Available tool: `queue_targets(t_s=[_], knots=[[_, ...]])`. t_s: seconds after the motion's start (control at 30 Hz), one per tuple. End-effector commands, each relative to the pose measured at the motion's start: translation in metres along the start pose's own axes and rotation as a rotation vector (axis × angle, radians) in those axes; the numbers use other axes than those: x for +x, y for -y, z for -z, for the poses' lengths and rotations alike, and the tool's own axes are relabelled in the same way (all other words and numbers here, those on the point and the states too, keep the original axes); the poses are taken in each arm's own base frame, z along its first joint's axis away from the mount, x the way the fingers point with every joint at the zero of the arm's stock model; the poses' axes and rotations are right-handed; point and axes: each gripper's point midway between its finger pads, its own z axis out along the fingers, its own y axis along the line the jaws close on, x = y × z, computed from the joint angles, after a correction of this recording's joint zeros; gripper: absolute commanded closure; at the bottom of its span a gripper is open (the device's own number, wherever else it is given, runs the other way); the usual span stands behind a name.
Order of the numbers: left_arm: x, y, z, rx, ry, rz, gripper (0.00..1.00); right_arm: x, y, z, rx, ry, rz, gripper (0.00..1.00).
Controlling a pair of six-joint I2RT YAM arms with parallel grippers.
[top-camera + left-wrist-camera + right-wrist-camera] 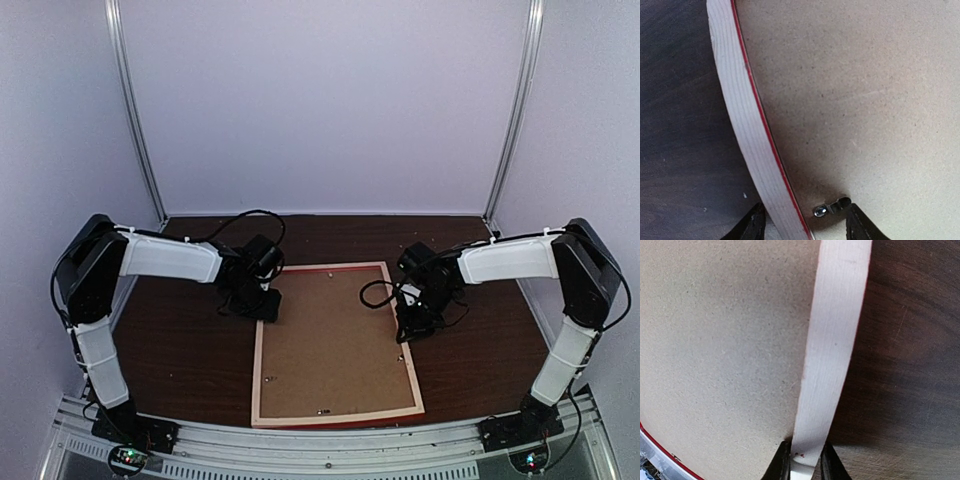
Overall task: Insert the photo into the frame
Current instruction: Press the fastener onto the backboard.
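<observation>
Dark brown wood-grain table [180,350], viewed from above, is bounded by pale walls at back & sides, w/ a metal rail [330,445] along the near edge. One lg rectangular frame [257,370] is laid flat on it, face-down, approx at ctr, long sides running near-to-far and slightly skewed. Its pale wood back is turned up, w/ a thin red line seen along the edges. The opening is filled by a plain brown backing board [335,345]. Small metal clips [830,207] are seen at the inner edge. The frame's near end is set right by the rail.
</observation>
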Motion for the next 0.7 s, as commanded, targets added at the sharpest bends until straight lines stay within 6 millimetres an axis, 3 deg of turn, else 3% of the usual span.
queue_targets(t_s=[0.0, 0.37, 0.67], knots=[[0.004, -0.011, -0.016, -0.061, -0.015, 0.003, 0.46, 0.006, 0.022, -0.010, 0.071, -0.005, 0.018, 0.88], [0.004, -0.011, -0.025, -0.067, -0.029, 0.030, 0.62, 0.009, 0.023, -0.009, 0.067, -0.001, 0.011, 0.88], [0.016, -0.011, -0.024, -0.043, -0.052, 0.059, 0.73, 0.008, 0.021, -0.011, 0.060, -0.001, 0.010, 0.88]])
